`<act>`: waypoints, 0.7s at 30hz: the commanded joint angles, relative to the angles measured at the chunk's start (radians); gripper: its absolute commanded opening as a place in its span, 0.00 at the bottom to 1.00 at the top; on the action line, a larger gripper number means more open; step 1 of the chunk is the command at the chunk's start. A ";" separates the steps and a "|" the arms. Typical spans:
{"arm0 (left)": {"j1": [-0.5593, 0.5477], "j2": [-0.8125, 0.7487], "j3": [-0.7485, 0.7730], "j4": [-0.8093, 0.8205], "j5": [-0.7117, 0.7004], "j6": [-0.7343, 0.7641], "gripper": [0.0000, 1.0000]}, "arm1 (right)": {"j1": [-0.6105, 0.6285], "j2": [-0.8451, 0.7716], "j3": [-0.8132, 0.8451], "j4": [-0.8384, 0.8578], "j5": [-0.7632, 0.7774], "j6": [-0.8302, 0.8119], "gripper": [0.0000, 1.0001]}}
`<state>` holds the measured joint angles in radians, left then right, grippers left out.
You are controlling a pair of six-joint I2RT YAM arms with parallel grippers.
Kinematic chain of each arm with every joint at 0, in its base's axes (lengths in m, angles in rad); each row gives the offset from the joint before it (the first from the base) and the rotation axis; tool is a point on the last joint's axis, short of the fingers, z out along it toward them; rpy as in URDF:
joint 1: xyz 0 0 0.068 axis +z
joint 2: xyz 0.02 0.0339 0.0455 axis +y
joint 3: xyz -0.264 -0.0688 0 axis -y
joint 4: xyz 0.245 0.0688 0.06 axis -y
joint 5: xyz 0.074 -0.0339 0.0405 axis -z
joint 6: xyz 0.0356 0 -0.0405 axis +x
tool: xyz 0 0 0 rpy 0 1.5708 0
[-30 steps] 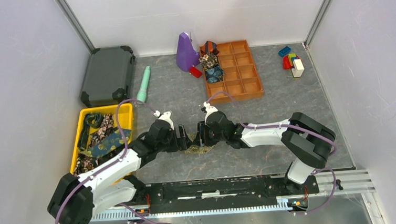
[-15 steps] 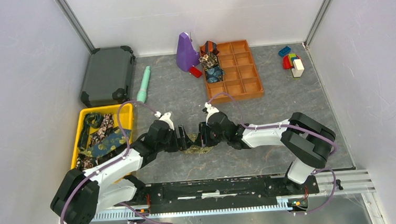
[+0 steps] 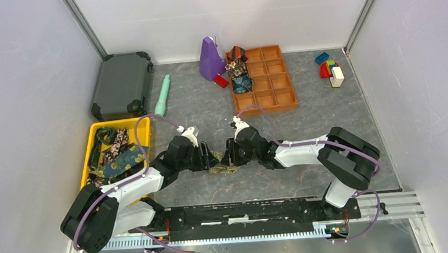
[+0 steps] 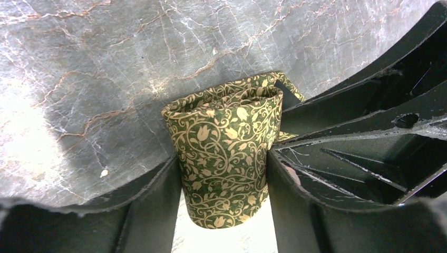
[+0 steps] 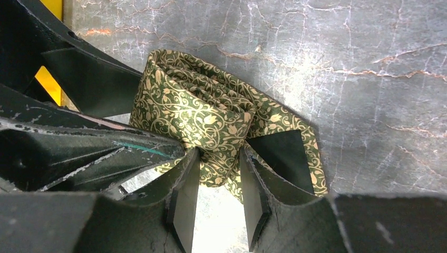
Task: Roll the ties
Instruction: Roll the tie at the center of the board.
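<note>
1. Top view: against 1 second ago, the left gripper [image 3: 211, 161] has narrowed near the right gripper [image 3: 228, 156]. The 2 now stand nearly nose to nose over the olive-gold tie [image 3: 224, 170], which lies on the table [image 3: 306, 138] at centre front. I note no other change: flat ties [image 3: 115, 156] sit in the yellow bin [image 3: 145, 123], and rolled coils [image 3: 239, 73] sit in the orange tray [image 3: 279, 93].
2. Left wrist view: the left gripper [image 4: 222, 158] was wide and has since narrowed. Both fingers [image 4: 153, 211] now lie against opposite sides of the olive-gold tie [image 4: 224, 153], which stands as a coil between them. I record this as a grip on the coil.
3. Right wrist view: the right gripper [image 5: 219, 158] is narrow, as before, and pinched on a fold at the near side of the olive-gold tie [image 5: 195, 113]. The loose tail [image 5: 279, 153], dark lining up, lies flat on the table beside it.
4. Assessment: I judge that the coil is now secured from 2 sides, so the roll is largely formed and only the tail is left to wind in. If either grip slackens early, the coil may spring open.
</note>
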<state>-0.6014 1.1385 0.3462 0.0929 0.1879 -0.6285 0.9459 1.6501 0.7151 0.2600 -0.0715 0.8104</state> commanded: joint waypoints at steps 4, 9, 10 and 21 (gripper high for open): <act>0.001 -0.026 0.001 0.027 0.018 0.035 0.54 | -0.013 -0.014 -0.028 -0.050 0.013 -0.023 0.39; -0.001 -0.035 0.035 -0.063 -0.033 0.052 0.50 | -0.023 -0.043 -0.019 -0.064 -0.004 -0.039 0.42; -0.003 -0.039 0.048 -0.085 -0.050 0.058 0.50 | -0.028 -0.052 -0.016 -0.068 -0.017 -0.048 0.43; -0.067 -0.037 0.175 -0.340 -0.249 0.075 0.49 | -0.112 -0.248 -0.057 -0.184 0.002 -0.138 0.49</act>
<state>-0.6334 1.0885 0.4480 -0.1379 0.0505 -0.6064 0.8574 1.4887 0.6910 0.1207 -0.1001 0.7185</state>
